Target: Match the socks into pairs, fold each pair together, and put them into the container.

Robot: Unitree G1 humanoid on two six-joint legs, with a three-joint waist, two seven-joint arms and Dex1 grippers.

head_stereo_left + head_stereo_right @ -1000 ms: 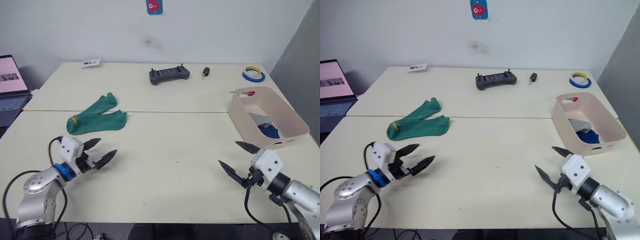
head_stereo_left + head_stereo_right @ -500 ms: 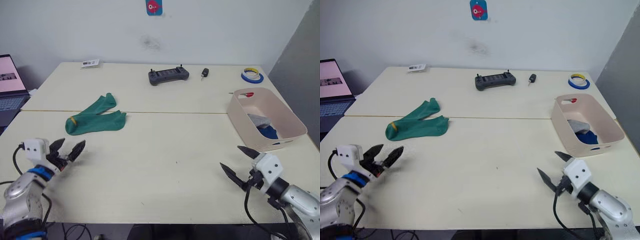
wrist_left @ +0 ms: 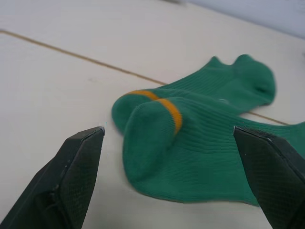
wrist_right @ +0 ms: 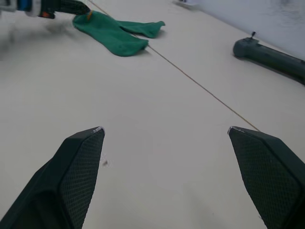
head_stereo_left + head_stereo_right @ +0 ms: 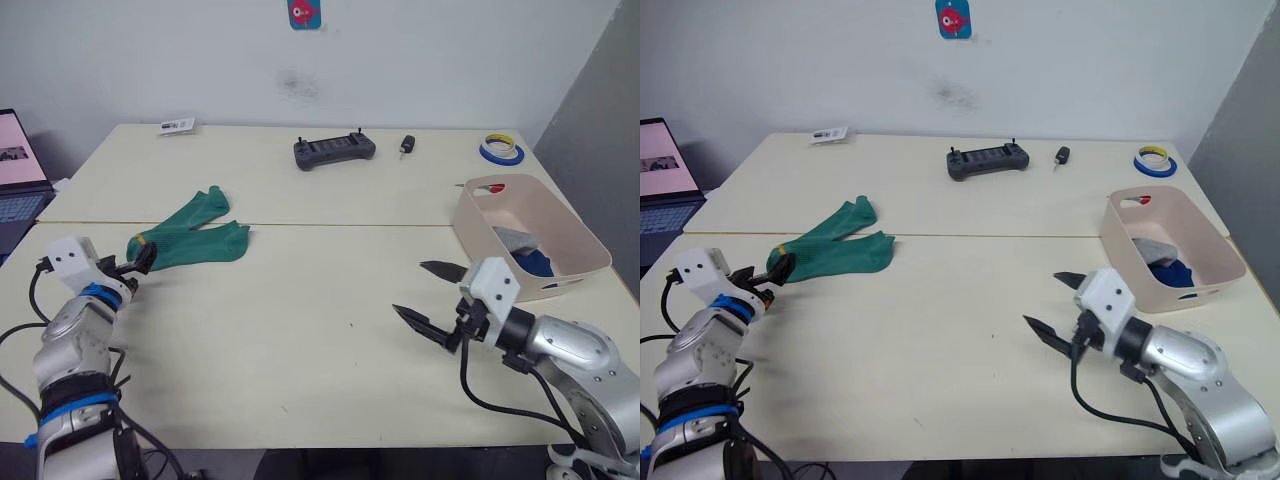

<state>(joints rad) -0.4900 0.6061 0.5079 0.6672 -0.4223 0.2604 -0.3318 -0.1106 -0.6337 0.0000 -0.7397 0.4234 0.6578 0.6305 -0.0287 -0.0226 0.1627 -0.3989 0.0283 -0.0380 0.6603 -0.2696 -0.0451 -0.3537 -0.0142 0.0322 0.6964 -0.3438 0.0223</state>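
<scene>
**Tub part filled, green pair at the left jaws**

The pale pink-beige plastic tub (image 5: 590, 247), beyond the right gripper (image 5: 432, 291), holds a grey sock (image 5: 519, 240) and a dark blue sock (image 5: 541, 262). Two green ankle socks with yellow toe bands (image 3: 200, 138) lie flat and overlapping on the cream tabletop (image 5: 320, 300), toes just ahead of the left gripper (image 3: 171, 138). Both jaws are spread wide, gripping nothing

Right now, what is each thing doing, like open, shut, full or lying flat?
Left claw: open, at the green socks' toes.
Right claw: open, holding nothing.
Green socks: lying flat on the table, overlapping.
Container: upright, grey and dark blue socks inside.
Laptop: open, screen on.
</scene>
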